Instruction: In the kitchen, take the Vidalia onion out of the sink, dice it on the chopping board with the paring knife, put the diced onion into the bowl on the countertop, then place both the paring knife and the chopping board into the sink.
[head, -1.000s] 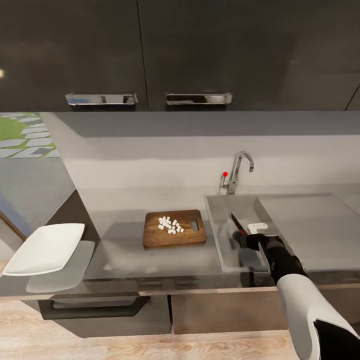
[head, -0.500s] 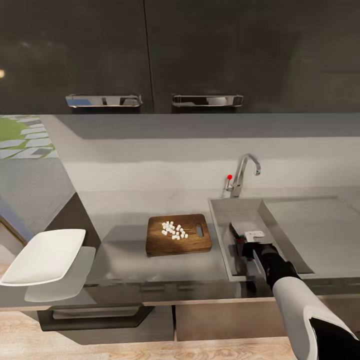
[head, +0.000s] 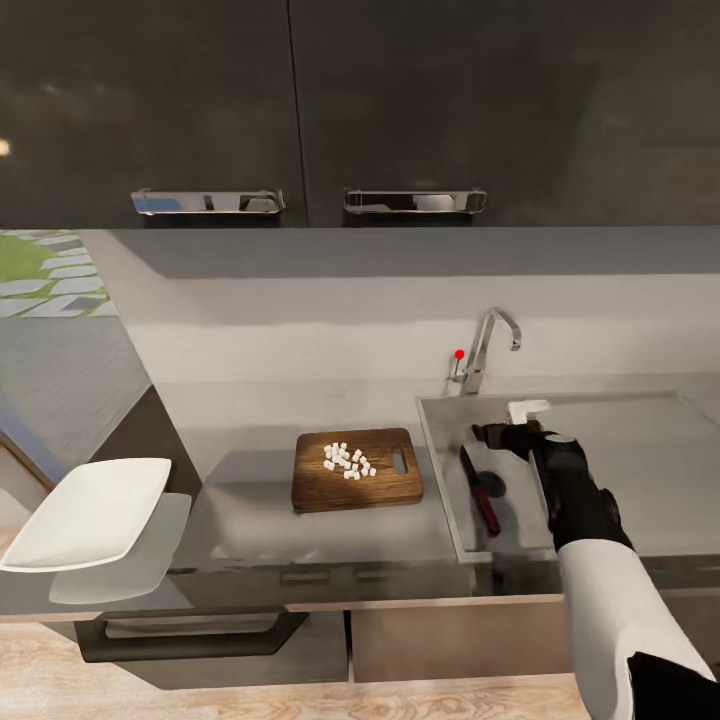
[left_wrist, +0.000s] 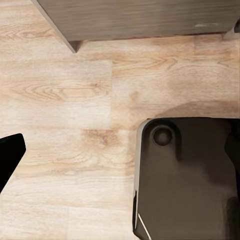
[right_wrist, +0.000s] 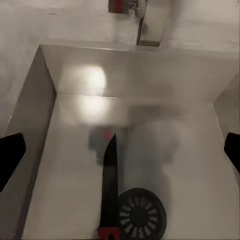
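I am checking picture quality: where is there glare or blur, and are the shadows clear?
Head view: bright reflections on the cabinet handles; the bowl throws a pale reflection on the countertop. Right wrist view: a glare patch on the sink wall, a smeared dark haze beside the paring knife. Left wrist view: sharp, evenly lit wooden floor.

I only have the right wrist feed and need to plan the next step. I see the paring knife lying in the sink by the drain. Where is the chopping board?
Observer: The chopping board lies on the countertop, just left of the sink and outside it.
Operator: Anything on it?
Observer: Yes, the diced onion sits in a small pile near the board's middle.
Operator: And the bowl?
Observer: The bowl is at the countertop's far left end, well apart from the board, and it looks empty.
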